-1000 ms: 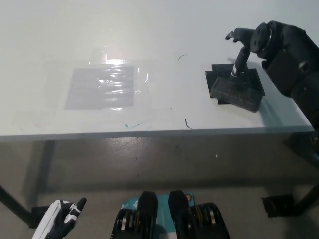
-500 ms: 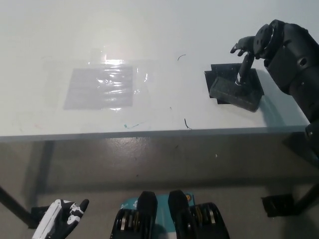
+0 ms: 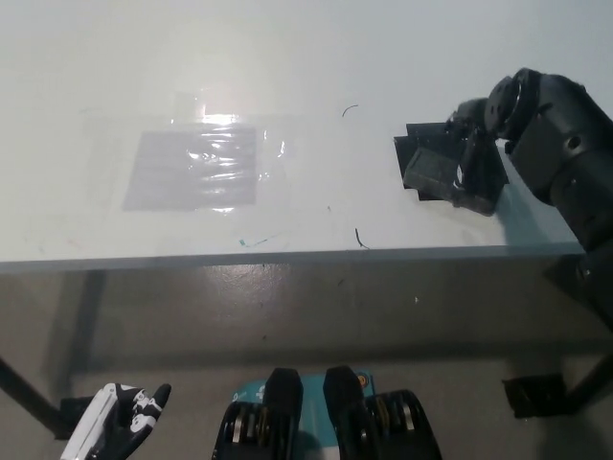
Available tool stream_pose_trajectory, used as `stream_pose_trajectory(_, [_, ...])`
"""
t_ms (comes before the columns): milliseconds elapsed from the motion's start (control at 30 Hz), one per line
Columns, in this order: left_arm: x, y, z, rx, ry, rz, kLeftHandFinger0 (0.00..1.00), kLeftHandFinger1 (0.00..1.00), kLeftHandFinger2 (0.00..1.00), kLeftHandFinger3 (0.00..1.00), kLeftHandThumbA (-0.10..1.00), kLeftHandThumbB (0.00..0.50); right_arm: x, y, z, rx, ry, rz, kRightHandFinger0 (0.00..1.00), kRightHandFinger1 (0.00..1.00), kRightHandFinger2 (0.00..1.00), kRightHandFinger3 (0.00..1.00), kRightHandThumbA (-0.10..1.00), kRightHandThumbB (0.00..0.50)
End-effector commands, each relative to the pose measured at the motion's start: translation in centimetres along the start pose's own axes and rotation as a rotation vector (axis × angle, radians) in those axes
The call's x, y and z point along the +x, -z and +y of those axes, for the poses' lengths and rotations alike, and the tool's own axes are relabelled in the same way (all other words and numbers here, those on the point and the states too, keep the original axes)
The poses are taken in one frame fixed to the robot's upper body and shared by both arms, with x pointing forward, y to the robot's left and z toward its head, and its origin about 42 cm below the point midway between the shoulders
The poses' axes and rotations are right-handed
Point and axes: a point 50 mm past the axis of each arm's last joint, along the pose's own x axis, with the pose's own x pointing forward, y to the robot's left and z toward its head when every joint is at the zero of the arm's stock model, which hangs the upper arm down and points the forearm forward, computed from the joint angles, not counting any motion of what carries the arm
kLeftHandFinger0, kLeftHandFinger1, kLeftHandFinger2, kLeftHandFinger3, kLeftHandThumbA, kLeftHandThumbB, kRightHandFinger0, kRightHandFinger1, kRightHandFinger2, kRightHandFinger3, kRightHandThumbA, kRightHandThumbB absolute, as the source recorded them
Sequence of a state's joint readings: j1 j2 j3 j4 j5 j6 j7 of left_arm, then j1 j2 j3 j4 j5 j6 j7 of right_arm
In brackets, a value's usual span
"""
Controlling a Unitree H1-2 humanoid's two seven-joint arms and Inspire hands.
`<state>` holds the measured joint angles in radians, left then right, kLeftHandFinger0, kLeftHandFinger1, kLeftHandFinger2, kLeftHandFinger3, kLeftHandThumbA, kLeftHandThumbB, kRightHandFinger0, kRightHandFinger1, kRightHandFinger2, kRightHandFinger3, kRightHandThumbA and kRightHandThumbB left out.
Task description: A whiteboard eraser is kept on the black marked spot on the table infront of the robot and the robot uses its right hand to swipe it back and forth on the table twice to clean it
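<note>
The black right hand [image 3: 471, 144] has come down onto the whiteboard eraser [image 3: 442, 177] at the right side of the white table [image 3: 316, 57]. 1 second ago the hand was up higher, with one finger poking down at the eraser and the others spread in the air. Now the hand sits low, right on the far right part of the eraser, and its fingers seem to curl over the top. The view is dark there, black on black, so it is hard to be sure, but it looks like the hand is closing on the eraser and not yet holding it tight. The eraser has not really moved. It lies on the black marked spot [image 3: 414, 144], whose corners peek out at the left and top, near the front right edge of the table. This means the grab is just getting done and the wiping has not begun. Both swipes, 2 back and forth, are yet to do. The next move is likely to grasp the eraser and lift it off the black spot, toward the shiny clear plastic sheet [image 3: 196, 168] that is well apart on the left. The eraser is close to the table edge, so a sloppy push could knock it off. The white left hand [image 3: 120, 431] rests low at the bottom left, below the table, fingers loose and holding nothing.
</note>
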<state>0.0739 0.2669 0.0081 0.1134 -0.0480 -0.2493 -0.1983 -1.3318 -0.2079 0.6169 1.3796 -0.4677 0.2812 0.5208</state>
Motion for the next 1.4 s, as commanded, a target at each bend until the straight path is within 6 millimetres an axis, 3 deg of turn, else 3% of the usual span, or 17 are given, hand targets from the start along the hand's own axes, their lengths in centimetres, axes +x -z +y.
stream_pose_trajectory(0, [-0.3, -0.8, 0.6, 0.003, -0.001, -0.029, 0.00, 0.00, 0.00, 0.00, 0.64, 0.298, -1.0, -0.8, -1.9, 0.002, 0.058, -0.017, 1.00, 1.00, 1.00, 1.00, 1.00, 0.373])
stream_pose_trajectory(333, [-1.4, -0.6, 0.6, -0.006, -0.004, -0.007, 0.00, 0.00, 0.00, 0.00, 0.63, 0.314, 0.4, -0.1, 0.6, -0.063, 0.021, 0.010, 1.00, 1.00, 1.00, 1.00, 1.00, 0.337])
stream_pose_trajectory(500, [-1.2, -0.7, 0.5, -0.008, 0.001, -0.014, 0.00, 0.00, 0.00, 0.00, 0.63, 0.303, 0.1, -0.4, -0.3, 0.035, 0.161, 0.002, 1.00, 1.00, 1.00, 1.00, 1.00, 0.423])
stream_pose_trajectory(567, [-1.2, -0.7, 0.5, -0.006, 0.000, -0.013, 0.00, 0.00, 0.00, 0.00, 0.63, 0.303, 0.2, -0.4, -0.4, 0.038, 0.297, -0.021, 1.00, 1.00, 1.00, 1.00, 0.91, 0.436])
stream_pose_trajectory(600, [-1.2, -0.7, 0.4, -0.007, 0.001, -0.015, 0.00, 0.00, 0.00, 0.00, 0.62, 0.297, 0.3, -0.3, -0.4, 0.029, 0.360, -0.030, 0.84, 0.96, 1.00, 1.00, 0.83, 0.390])
stream_pose_trajectory(633, [-1.2, -0.7, 0.4, -0.010, 0.001, -0.016, 0.00, 0.00, 0.00, 0.00, 0.62, 0.296, 0.3, -0.3, -0.4, 0.024, 0.407, -0.039, 0.81, 0.94, 1.00, 1.00, 0.81, 0.373])
stream_pose_trajectory(667, [-1.1, -0.8, 0.5, 0.002, 0.002, -0.020, 0.00, 0.00, 0.00, 0.00, 0.63, 0.294, 0.2, -0.5, -0.6, 0.035, 0.477, -0.061, 0.76, 0.88, 0.93, 1.00, 0.71, 0.328])
stream_pose_trajectory(700, [-1.0, -0.8, 0.6, 0.014, 0.003, -0.019, 0.00, 0.00, 0.00, 0.00, 0.64, 0.292, 0.0, -0.7, -0.7, 0.047, 0.512, -0.072, 0.55, 0.65, 0.74, 1.00, 0.62, 0.252])
stream_pose_trajectory(800, [-1.0, -0.8, 0.5, 0.008, 0.002, -0.022, 0.00, 0.00, 0.00, 0.00, 0.62, 0.294, -0.2, -1.0, -1.0, 0.057, 0.554, -0.089, 0.13, 0.20, 0.34, 0.99, 0.52, 0.201])
stream_pose_trajectory(833, [-1.0, -0.8, 0.5, 0.003, 0.003, -0.026, 0.00, 0.00, 0.00, 0.00, 0.61, 0.288, -0.3, -1.1, -1.1, 0.069, 0.570, -0.106, 0.03, 0.04, 0.14, 0.70, 0.49, 0.194])
stream_pose_trajectory(867, [-1.0, -0.8, 0.5, 0.007, 0.003, -0.030, 0.00, 0.00, 0.00, 0.00, 0.61, 0.292, -0.3, -1.1, -1.2, 0.072, 0.582, -0.113, 0.01, 0.01, 0.05, 0.57, 0.49, 0.199])
stream_pose_trajectory(933, [-0.9, -0.8, 0.4, 0.002, 0.003, -0.028, 0.00, 0.00, 0.00, 0.00, 0.59, 0.299, -0.3, -0.9, -1.4, 0.069, 0.600, -0.116, 0.00, 0.02, 0.04, 0.38, 0.51, 0.216])
stream_pose_trajectory(1167, [-0.4, -1.0, 0.6, 0.018, 0.006, -0.041, 0.00, 0.00, 0.00, 0.00, 0.55, 0.319, -0.5, -0.3, -1.8, 0.080, 0.627, -0.119, 0.00, 0.02, 0.11, 0.69, 0.51, 0.238])
stream_pose_trajectory(1200, [-0.4, -1.0, 0.5, 0.012, 0.005, -0.040, 0.00, 0.00, 0.00, 0.00, 0.54, 0.314, -0.4, -0.3, -1.8, 0.081, 0.627, -0.117, 0.00, 0.01, 0.13, 0.80, 0.52, 0.242])
stream_pose_trajectory(1267, [-0.3, -1.1, 0.6, 0.001, 0.007, -0.038, 0.00, 0.00, 0.00, 0.00, 0.53, 0.313, -0.4, -0.1, -1.8, 0.071, 0.634, -0.118, 0.00, 0.02, 0.16, 0.79, 0.52, 0.247])
stream_pose_trajectory(1300, [-0.2, -1.1, 0.7, 0.003, 0.010, -0.044, 0.00, 0.00, 0.00, 0.00, 0.53, 0.310, -0.4, 0.0, -1.8, 0.064, 0.637, -0.121, 0.00, 0.00, 0.13, 0.67, 0.52, 0.249])
stream_pose_trajectory(1367, [-0.2, -1.2, 0.8, 0.006, 0.011, -0.044, 0.00, 0.00, 0.00, 0.00, 0.52, 0.304, -0.3, 0.2, -1.7, 0.061, 0.629, -0.114, 0.01, 0.01, 0.16, 0.72, 0.53, 0.249])
